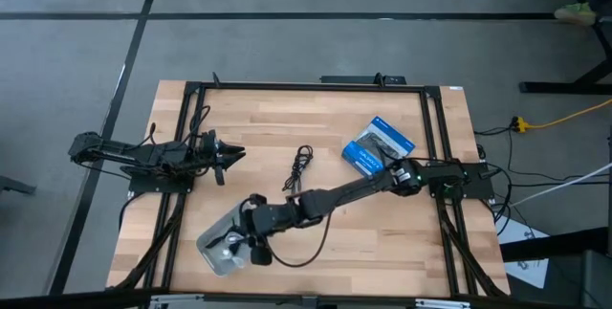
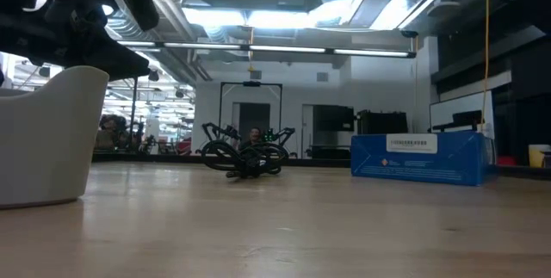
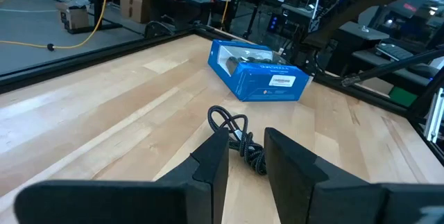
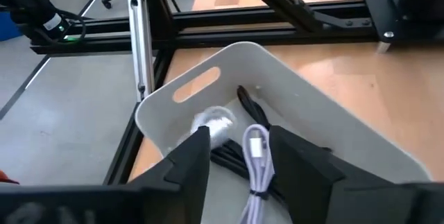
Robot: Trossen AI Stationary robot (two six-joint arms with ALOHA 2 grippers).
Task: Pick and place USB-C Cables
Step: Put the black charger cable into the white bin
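A: Right arm stretched clear across the table, its gripper (image 4: pixel 239 161) hanging over the white bin (image 4: pixel 305 106) at the near left corner. Fingers parted a little, and a silvery cable (image 4: pixel 255 156) lies in the gap between them.

B: Held or let go?

A: I can't tell. The fingers flank it without clearly pinching, and the cable's lower part seems to rest in the bin. That looks like a drop-off.

B: What else is in there?

A: Black cables (image 4: pixel 232 160) on the bin floor, and a pale coil (image 4: pixel 214 121) by the handle slot. The bin is plainly the collecting point.

B: Anything left out?

A: One black cable (image 1: pixel 300 165), bundled mid-table, just beside the blue box (image 1: pixel 378 144) but apart from it.

B: And the left arm?

A: Its gripper (image 3: pixel 244 156) waits at the left edge, fingers narrowly apart, empty, pointing straight at that cable. Probably next in line.
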